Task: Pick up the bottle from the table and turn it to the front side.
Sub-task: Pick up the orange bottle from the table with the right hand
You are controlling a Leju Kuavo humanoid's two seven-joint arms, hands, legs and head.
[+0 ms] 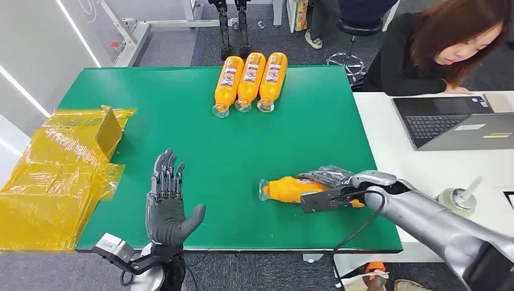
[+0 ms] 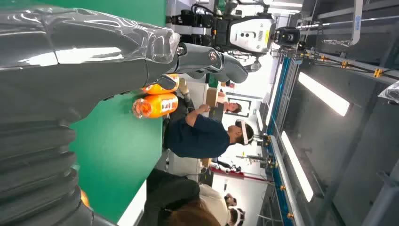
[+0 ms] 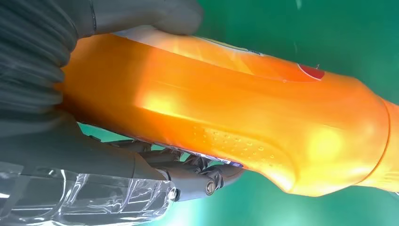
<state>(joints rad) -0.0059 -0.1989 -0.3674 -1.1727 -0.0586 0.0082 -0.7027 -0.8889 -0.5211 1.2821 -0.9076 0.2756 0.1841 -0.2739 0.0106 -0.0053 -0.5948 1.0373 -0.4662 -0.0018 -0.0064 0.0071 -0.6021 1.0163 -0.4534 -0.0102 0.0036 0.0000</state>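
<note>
The green rectangular table fills the centre of the head view. In the lower right part of that frame, an orange plastic bottle lies on its side on the green surface, its clear cap end pointing toward the frame's left. The right hand is wrapped around the bottle's rear half; dark fingers lie over the top of the body, and the silver forearm runs off to the lower right corner. The right wrist view confirms the grip: the orange bottle is enclosed between the grey thumb on one side and the dark fingers on the other. Whether the bottle is touching the table or slightly raised cannot be told.

The left hand stands in the lower left of the head view, above the near table edge, palm upright, fingers straight and spread, holding nothing.

At the upper centre of the frame, three matching orange bottles lie side by side, touching, caps toward the near side. A cardboard box covered in yellow translucent tape occupies the left edge of the frame. At the upper right, a person in dark clothing sits at a white desk with an open laptop.
</note>
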